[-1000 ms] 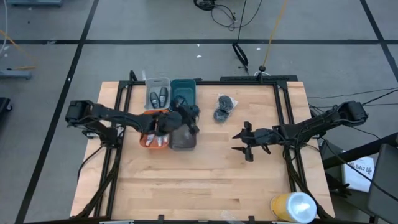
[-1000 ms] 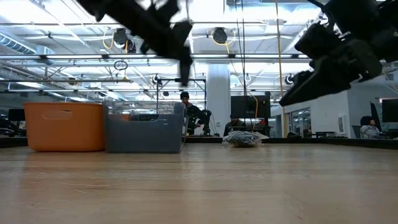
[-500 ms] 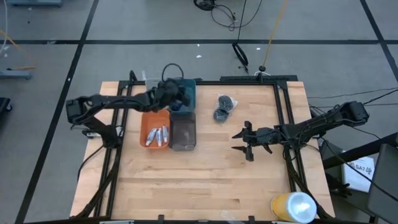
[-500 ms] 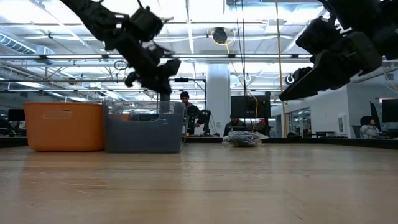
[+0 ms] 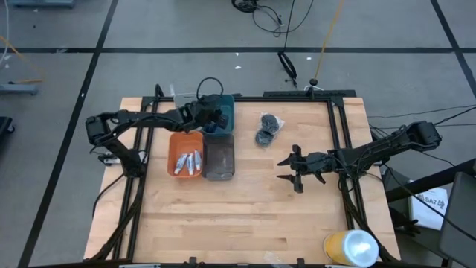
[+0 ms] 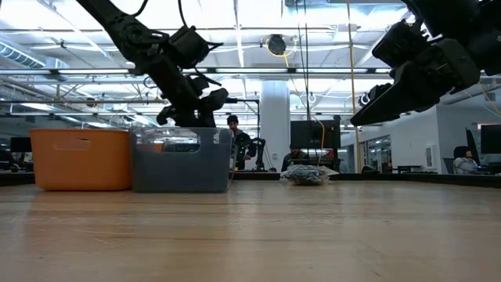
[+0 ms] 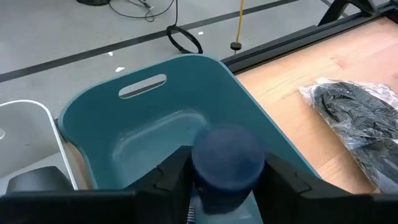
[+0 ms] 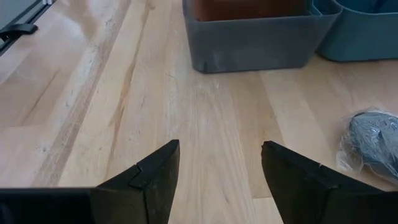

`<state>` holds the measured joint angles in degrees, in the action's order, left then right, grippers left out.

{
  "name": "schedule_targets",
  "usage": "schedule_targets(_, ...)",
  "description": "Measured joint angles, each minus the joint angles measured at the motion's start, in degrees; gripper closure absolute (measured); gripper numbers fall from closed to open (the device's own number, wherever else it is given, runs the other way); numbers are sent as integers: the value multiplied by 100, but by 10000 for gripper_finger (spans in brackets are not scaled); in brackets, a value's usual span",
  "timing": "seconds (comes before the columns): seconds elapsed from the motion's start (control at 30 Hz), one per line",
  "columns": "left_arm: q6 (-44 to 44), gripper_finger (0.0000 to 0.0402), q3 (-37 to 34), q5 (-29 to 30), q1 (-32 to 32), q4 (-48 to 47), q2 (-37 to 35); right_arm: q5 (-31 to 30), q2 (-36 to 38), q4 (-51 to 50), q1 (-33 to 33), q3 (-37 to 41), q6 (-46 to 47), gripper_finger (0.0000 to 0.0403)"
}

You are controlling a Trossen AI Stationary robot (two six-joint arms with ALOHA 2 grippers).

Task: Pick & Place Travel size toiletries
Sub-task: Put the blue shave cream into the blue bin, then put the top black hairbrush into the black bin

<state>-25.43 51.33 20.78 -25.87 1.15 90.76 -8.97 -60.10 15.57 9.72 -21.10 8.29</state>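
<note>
Dark blue bottle (image 7: 226,163): clamped between fingers of left gripper (image 5: 216,119), over teal bin (image 7: 134,127), upper centre-left of the high view. White tubes (image 5: 187,161): lying in orange bin (image 5: 186,154), left of grey bin (image 5: 219,157). Grey bottles: in clear bin (image 5: 182,100) per wrist view, mostly hidden. Dark puffs (image 5: 267,127): bagged, on bare table (image 5: 245,216), right of teal bin. Right gripper (image 5: 286,170): centre-right, fingers apart, nothing between them, above table. Yellow cylinder (image 5: 349,248): lower right.
</note>
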Motion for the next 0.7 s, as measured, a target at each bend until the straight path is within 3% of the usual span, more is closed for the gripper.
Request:
schedule_targets(0.53, 175, 234, 0, 9, 13, 25, 0, 0, -2, 0, 0, 0, 2, 190)
schedule_targets(0.7, 441, 234, 1, -949, 103, 458, -161, -22, -2, 0, 0, 0, -45, 190)
